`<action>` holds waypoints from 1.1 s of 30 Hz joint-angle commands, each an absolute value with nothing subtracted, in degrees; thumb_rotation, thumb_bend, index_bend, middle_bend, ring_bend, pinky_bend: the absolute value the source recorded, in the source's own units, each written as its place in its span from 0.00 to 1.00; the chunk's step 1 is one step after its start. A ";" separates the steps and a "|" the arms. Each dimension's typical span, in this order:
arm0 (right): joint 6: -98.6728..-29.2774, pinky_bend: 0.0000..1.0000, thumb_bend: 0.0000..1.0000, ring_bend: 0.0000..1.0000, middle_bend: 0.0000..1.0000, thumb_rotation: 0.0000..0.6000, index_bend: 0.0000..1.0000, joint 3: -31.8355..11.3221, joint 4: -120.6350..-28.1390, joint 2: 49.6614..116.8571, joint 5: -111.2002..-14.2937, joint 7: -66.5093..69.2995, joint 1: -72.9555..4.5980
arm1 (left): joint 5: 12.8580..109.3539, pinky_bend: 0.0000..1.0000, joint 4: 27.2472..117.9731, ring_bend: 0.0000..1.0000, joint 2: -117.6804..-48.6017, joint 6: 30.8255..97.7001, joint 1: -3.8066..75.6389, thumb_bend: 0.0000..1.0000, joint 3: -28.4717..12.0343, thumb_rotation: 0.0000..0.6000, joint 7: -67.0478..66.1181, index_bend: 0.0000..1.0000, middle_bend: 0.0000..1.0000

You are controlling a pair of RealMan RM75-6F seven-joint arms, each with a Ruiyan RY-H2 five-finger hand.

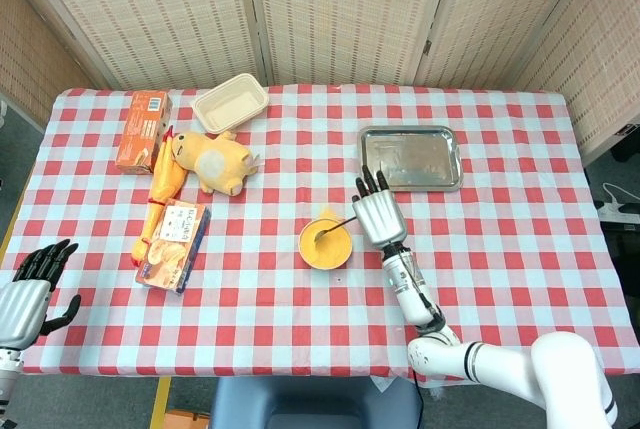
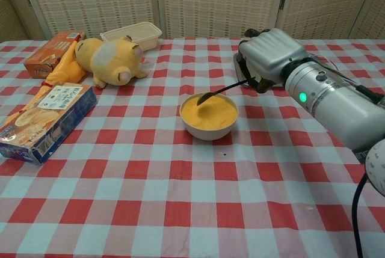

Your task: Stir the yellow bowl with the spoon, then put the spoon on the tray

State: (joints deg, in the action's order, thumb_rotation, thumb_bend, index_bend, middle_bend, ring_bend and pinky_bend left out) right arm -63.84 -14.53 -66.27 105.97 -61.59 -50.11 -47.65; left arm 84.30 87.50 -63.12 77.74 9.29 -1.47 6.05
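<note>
The yellow bowl (image 1: 325, 244) (image 2: 209, 115) sits near the table's middle, filled with yellow stuff. My right hand (image 1: 377, 215) (image 2: 269, 58) hovers just right of it and grips the dark spoon (image 1: 335, 226) (image 2: 220, 91) by its handle. The spoon slants down to the left, its tip over the bowl's far-left part. The silver tray (image 1: 410, 158) (image 2: 242, 62) lies behind the hand, nothing on it. My left hand (image 1: 28, 289) hangs off the table's near-left corner, fingers spread, holding nothing.
At the left lie a yellow plush toy (image 1: 215, 159) (image 2: 112, 58), a rubber chicken (image 1: 162, 189), a blue snack box (image 1: 173, 245) (image 2: 43, 121), an orange box (image 1: 143, 129) (image 2: 52, 52) and a beige container (image 1: 231, 102) (image 2: 131, 34). Folding screens stand behind the table.
</note>
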 commanded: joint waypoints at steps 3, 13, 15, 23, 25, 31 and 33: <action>-61.17 0.16 0.87 0.03 0.23 1.00 1.00 -15.63 -61.86 108.49 -60.01 -51.46 -50.14 | 83.82 0.08 87.11 0.00 -63.01 77.56 9.41 0.44 -1.80 1.00 6.71 0.00 0.00; -62.12 0.16 0.87 0.03 0.23 1.00 1.00 -10.97 -72.32 102.57 -61.49 -55.51 -47.63 | 84.22 0.08 87.45 0.00 -63.60 78.20 9.27 0.45 -1.68 1.00 5.30 0.00 0.00; -63.17 0.16 0.87 0.03 0.23 1.00 1.00 -10.42 -75.51 100.85 -61.42 -56.85 -46.90 | 84.33 0.08 87.61 0.00 -63.63 78.36 9.21 0.45 -1.64 1.00 5.03 0.00 0.00; -67.51 0.16 0.87 0.05 0.24 1.00 1.00 -10.69 -79.34 99.56 -61.93 -56.57 -45.19 | 85.66 0.08 88.29 0.00 -63.44 79.38 8.87 0.45 -1.11 1.00 4.52 0.00 0.00; -68.31 0.16 0.87 0.05 0.24 1.00 1.00 -11.08 -78.01 100.59 -62.61 -55.25 -45.16 | 85.86 0.08 88.34 0.00 -63.38 79.52 8.82 0.45 -1.04 1.00 4.56 0.00 0.00; -68.86 0.17 0.87 0.05 0.24 1.00 1.00 -10.85 -71.61 105.02 -63.57 -50.77 -44.56 | 85.88 0.08 88.27 0.00 -63.13 80.06 8.59 0.45 -1.16 1.00 5.28 0.00 0.00; -68.58 0.17 0.87 0.06 0.24 1.00 1.00 -10.73 -70.05 106.24 -63.57 -48.48 -44.04 | 86.01 0.08 88.35 0.00 -63.04 80.26 8.49 0.45 -1.11 1.00 5.32 0.00 0.00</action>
State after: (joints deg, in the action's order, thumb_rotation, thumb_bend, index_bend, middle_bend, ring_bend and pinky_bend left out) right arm -68.68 -10.96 -71.78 104.56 -63.25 -50.78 -44.66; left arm 86.01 88.33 -63.06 80.26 8.49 -1.11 5.31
